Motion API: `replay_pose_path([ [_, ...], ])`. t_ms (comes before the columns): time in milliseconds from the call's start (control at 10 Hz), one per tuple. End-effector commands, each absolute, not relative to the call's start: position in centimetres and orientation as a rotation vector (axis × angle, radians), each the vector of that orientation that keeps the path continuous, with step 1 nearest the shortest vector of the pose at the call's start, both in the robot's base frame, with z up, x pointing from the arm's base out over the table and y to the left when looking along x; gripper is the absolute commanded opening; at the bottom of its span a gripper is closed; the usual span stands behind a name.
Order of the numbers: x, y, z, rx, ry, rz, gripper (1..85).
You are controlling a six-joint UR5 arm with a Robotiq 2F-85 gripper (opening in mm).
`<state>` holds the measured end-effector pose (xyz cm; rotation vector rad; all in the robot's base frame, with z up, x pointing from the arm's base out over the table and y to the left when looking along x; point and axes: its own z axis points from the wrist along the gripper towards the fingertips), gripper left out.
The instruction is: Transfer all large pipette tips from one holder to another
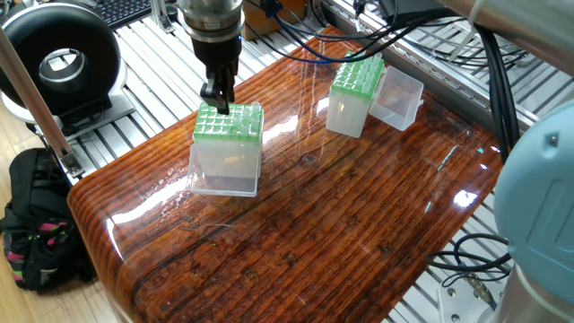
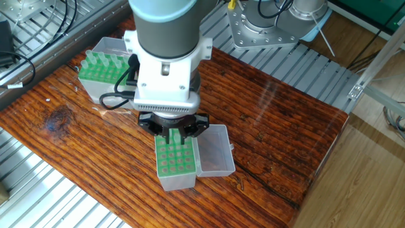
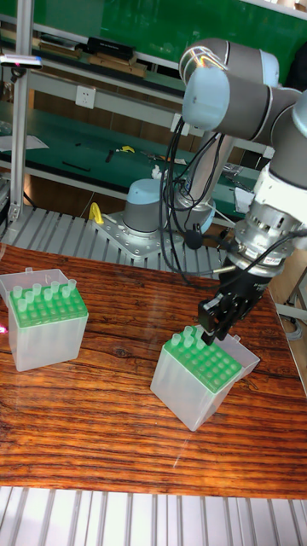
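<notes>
Thin, light and slippery, the large pipette tips likely want a gentle pinch at the wide collar; whether the tool is spread or pinching, I cannot tell.

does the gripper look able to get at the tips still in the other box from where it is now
Probably yes. The gripper hangs over the near box, while the tips in the far box stand exposed, lid open, with bare table between and nothing blocking.
</notes>
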<state>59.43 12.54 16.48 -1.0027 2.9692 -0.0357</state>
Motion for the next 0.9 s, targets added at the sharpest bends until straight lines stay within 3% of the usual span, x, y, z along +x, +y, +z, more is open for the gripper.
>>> replay_pose_path([
  [0, 59.2, 12.8, 15.4, -1.035, 2.961, -0.002, 33.0],
  [400, 57.6, 11.3, 16.5, -1.087, 3.02, -0.059, 33.0],
  [600, 57.8, 9.6, 16.6, -1.143, 3.014, -0.162, 31.7],
  [800, 59.0, 11.3, 16.4, -1.032, 2.981, -0.084, 34.0],
])
